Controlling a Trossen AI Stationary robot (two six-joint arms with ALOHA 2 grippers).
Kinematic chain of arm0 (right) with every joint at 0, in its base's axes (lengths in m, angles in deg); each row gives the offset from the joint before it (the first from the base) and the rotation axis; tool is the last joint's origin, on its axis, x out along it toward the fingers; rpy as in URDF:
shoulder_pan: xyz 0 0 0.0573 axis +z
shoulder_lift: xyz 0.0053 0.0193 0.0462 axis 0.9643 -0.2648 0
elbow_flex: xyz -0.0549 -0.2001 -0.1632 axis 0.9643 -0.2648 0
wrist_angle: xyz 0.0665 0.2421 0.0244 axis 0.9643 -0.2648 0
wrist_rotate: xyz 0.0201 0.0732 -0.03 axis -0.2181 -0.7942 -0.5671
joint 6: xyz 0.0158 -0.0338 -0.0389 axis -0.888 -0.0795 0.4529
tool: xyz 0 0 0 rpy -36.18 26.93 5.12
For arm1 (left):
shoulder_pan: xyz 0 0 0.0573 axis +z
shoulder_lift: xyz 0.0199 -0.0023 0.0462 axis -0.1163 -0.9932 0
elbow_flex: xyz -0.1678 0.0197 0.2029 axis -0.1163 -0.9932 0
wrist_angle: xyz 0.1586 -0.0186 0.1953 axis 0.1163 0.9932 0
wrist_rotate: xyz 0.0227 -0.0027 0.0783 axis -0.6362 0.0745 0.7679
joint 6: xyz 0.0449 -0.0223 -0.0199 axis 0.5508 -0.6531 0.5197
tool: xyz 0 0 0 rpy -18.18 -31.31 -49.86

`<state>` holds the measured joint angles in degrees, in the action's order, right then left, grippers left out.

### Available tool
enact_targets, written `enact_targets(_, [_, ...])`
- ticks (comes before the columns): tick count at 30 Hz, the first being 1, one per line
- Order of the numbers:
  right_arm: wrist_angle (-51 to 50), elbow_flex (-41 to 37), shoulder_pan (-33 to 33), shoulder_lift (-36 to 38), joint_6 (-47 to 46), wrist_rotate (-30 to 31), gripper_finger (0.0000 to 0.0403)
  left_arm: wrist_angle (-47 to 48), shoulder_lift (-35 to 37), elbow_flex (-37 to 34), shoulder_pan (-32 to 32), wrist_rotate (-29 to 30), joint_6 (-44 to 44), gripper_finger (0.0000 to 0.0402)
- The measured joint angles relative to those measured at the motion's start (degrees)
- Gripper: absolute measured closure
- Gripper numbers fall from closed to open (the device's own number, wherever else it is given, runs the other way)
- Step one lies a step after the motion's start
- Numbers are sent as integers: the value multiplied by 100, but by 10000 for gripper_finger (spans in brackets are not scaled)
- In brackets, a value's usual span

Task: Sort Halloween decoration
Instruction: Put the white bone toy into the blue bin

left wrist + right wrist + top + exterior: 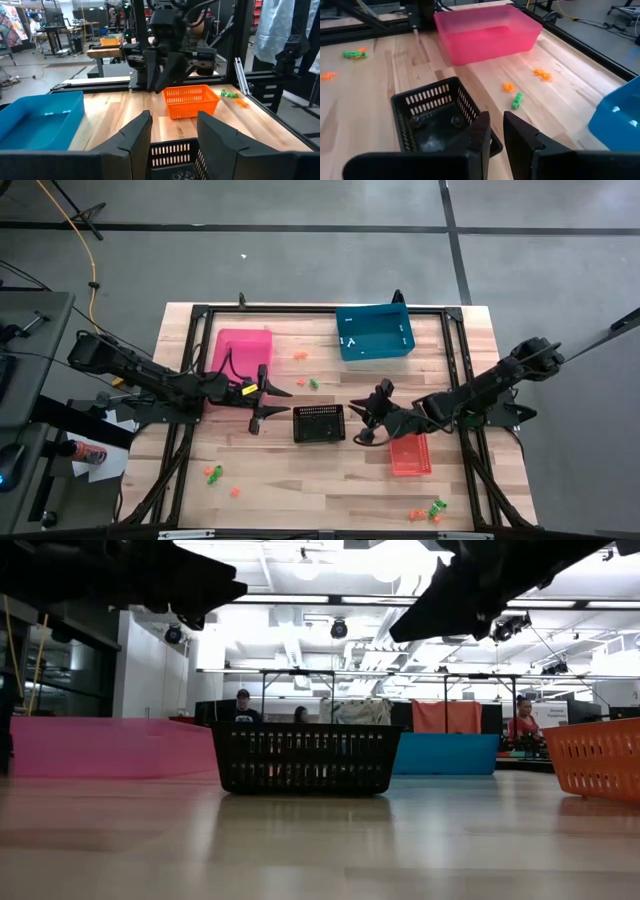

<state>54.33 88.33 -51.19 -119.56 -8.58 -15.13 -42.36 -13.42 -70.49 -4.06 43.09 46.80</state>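
The Halloween decoration lies as tiny orange and green trinkets in loose groups on the wooden table: between the pink and blue bins (306, 370), near the left front (212, 474) and at the right front (428, 510). My left gripper (284, 402) stands open just left of the black basket (318, 423), pointing level over its rim (172, 150), with nothing between its fingers. My right gripper (358, 423) hangs at the basket's right side, above its rim (445, 90), slightly open with nothing showing between its fingers. A green trinket (518, 100) and an orange one (508, 87) lie beyond the basket.
A pink bin (240, 350) stands at the far left and a blue bin (373, 332) at the far middle. An orange basket (410, 455) sits under the right arm. A black frame runs round the table's edges. People stand in the room beyond.
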Motion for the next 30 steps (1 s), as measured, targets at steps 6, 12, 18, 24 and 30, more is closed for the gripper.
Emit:
enact_targets(6, [44, 0, -23, 0, -97, -195, 353, 37, -2, 0, 0, 1, 62, 258])
enact_targets(12, [466, 2, 15, 35, -1185, -4027, 353, 187, -2, 0, 4, 0, 65, 258])
enact_targets(18, [193, 2, 703, 35, -4149, -5312, 353, 235, -4, 0, 39, -1, 65, 258])
enact_targets(24, [-386, 2, 2115, 35, -7189, -5074, 354, 203, -4, 4, 39, -3, 207, 258])
enact_targets(30, [-1012, 2, 3368, 35, -10259, -4932, 365, 153, -4, 48, 42, 19, 698, 258])
